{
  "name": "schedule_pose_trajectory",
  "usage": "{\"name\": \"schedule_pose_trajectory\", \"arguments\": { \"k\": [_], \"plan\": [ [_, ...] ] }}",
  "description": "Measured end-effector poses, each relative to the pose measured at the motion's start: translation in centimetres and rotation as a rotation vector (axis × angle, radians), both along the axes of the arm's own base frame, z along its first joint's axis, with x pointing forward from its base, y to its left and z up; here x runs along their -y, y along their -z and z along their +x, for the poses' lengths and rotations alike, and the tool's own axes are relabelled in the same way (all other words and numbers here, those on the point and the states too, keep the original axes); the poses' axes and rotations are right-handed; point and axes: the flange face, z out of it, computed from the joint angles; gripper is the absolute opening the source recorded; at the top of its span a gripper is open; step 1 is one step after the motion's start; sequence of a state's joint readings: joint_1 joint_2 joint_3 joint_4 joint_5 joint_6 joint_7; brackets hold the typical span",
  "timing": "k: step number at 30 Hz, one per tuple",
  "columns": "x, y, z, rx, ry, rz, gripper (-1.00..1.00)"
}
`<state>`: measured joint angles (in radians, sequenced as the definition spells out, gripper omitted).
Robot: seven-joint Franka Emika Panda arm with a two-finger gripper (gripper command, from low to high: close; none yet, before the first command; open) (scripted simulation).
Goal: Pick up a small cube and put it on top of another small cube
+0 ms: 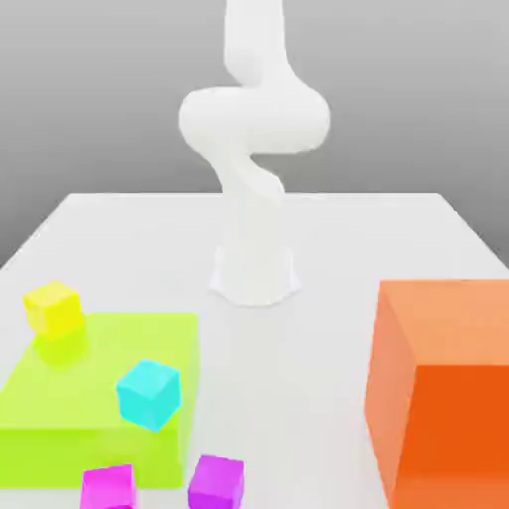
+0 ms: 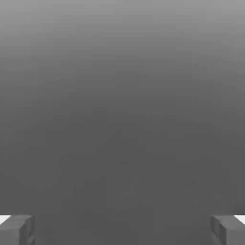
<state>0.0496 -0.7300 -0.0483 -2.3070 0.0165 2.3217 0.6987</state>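
purple cube (image 1: 216, 482): glossy, before green slab (image 1: 99, 373); yellow cube (image 1: 55, 310): glossy, tilted, slab's far-left corner, exterior view

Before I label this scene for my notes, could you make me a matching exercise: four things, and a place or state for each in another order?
1. purple cube
2. cyan cube
3. orange block
4. pincer

A. open, with nothing between its fingers
B. at the exterior view's right edge
C. right of the magenta cube in the exterior view
D. over the green slab's right part in the exterior view

Pairs: 1-C, 2-D, 3-B, 4-A
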Motion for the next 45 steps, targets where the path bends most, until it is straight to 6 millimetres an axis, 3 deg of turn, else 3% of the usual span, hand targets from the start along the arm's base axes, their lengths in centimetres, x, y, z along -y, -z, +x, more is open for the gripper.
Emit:
{"name": "schedule_pose_trajectory", "arguments": {
  "k": [10,19,27,37,42,43,45],
  "plan": [
    [0.9,12.6,8.7,-0.185,-0.343,-0.095,0.00],
    [0.7,25.2,13.0,-0.322,-0.629,-0.197,0.00],
    [1.0,36.1,13.8,-0.435,-0.875,-0.312,0.00],
    [3.3,47.5,11.9,-0.585,-1.176,-0.491,0.00],
    [3.7,53.3,11.7,-0.604,-1.217,-0.521,0.00],
    [3.7,54.5,11.6,-0.605,-1.217,-0.519,-1.00],
    [3.7,54.5,11.6,-0.605,-1.217,-0.519,-1.00]
  ]
}}
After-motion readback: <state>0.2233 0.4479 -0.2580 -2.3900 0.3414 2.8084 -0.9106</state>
